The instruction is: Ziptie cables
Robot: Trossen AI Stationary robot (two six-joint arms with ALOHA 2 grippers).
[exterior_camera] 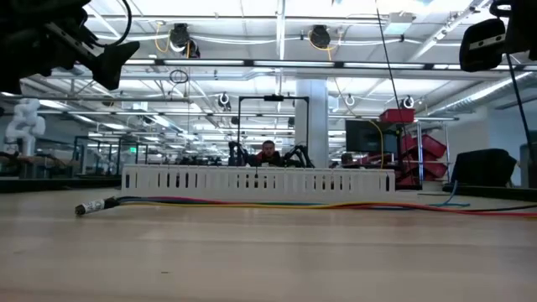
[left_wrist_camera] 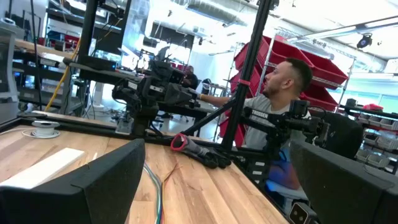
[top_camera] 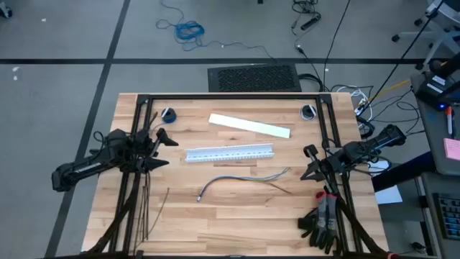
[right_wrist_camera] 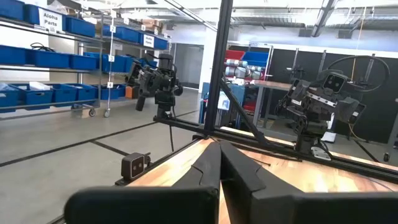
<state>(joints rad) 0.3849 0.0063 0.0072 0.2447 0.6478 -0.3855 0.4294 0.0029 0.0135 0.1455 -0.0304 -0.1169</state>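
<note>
**Q:** Any progress on the ziptie job, or nothing started?

**A:** Nothing started, by the look of it. Cables [top_camera: 244, 178] lying loose on the table [top_camera: 237, 223], just in front of the white slotted duct [top_camera: 230, 153], dark tip pointing toward the left arm's side. No strip around them anywhere. From the low view, same story: wires flat on the wood, running along the duct, tip at the left end.

**Q:** And the zipties?

**A:** Over by the near left corner [top_camera: 147, 208], thin black strips lying roughly parallel, well apart from the bundle. Untouched as far as can be told.

**Q:** Grippers doing anything?

**A:** Not really. Left gripper [top_camera: 164, 150] up off the table at the left edge, jaws spread wide, nothing between them. Right gripper [top_camera: 310, 162] at the right edge, fingers pressed together, also empty. Both raised, neither near the wires or the strips.

**Q:** So what's left?

**A:** Basically everything: pick up one strip, gather the wires, loop it round, thread the tail, pull tight. Probably the left arm going for a strip first, given how close that pile sits. Also a flat white strip [top_camera: 249, 126] behind the duct and a pair of black gloves [top_camera: 323, 219] near the right corner, both out of the way.
</note>
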